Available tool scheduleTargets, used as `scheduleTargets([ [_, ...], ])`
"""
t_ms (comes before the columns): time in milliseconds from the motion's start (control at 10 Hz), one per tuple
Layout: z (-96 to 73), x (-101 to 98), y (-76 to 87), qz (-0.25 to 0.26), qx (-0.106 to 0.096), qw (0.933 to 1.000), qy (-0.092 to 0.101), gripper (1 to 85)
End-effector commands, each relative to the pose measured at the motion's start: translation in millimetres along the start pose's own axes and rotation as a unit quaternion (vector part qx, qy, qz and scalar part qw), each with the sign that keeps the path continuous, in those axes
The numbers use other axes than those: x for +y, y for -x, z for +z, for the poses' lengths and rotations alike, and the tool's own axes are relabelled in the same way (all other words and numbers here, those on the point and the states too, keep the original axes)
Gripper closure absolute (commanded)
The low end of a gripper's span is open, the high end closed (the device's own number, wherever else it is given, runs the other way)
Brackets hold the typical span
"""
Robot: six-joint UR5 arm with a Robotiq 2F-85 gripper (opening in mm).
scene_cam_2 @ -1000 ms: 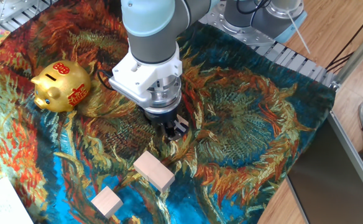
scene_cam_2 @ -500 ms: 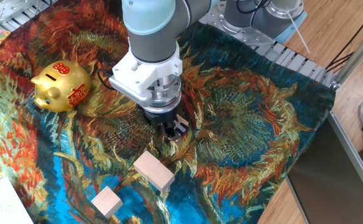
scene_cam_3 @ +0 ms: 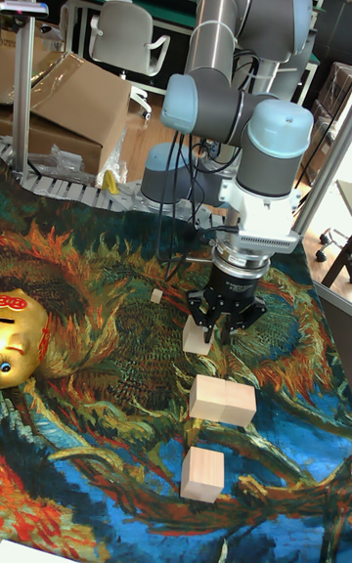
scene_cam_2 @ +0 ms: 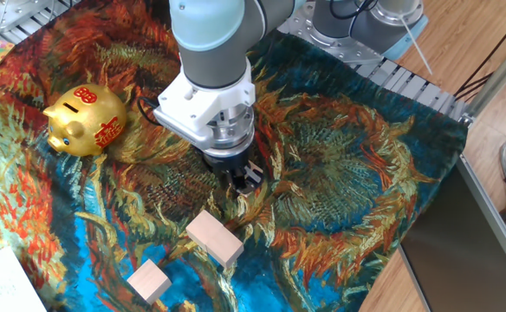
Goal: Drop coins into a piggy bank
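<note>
The gold piggy bank [scene_cam_2: 87, 120] with red markings stands on the painted cloth at the left; in the tall fixed view only part of the piggy bank [scene_cam_3: 18, 338] shows at the left edge. My gripper [scene_cam_2: 245, 178] points straight down, low over the cloth near the middle, well to the right of the bank. In the tall fixed view the gripper [scene_cam_3: 227, 321] has its black fingers spread with a gap between them, and I see nothing held. No coins are visible in either view; whatever lies under the fingertips is hidden.
Two pale wooden blocks [scene_cam_2: 215, 239] [scene_cam_2: 149, 281] lie in front of the gripper. A smaller block [scene_cam_3: 195, 334] sits just beside its left finger, and a tiny one [scene_cam_3: 156, 296] lies further back. The cloth ends at the right [scene_cam_2: 426, 173] with a wooden floor beyond it.
The gripper has shifted very slightly to the right. Nothing else has moved.
</note>
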State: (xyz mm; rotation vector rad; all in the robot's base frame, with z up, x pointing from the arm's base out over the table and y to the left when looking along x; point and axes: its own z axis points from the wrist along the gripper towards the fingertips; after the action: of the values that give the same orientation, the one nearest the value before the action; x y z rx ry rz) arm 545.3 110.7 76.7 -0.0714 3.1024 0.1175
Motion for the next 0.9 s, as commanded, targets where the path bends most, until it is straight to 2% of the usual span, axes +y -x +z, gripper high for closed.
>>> scheduleTargets([
  [0, -3.4, -0.7, 8.9, -0.005, -0.017, 0.9998, 0.006, 55.0],
  [100, -3.5, 1.9, 11.4, -0.002, -0.022, 0.9997, 0.011, 54.7],
  [200, -3.5, 3.2, 9.5, 0.002, -0.018, 0.9997, 0.014, 54.7],
  [500, -1.9, 2.8, 4.8, 0.001, -0.012, 0.9998, 0.014, 55.0],
  [800, 6.6, 3.7, 2.6, -0.003, -0.014, 0.9998, 0.011, 55.0],
])
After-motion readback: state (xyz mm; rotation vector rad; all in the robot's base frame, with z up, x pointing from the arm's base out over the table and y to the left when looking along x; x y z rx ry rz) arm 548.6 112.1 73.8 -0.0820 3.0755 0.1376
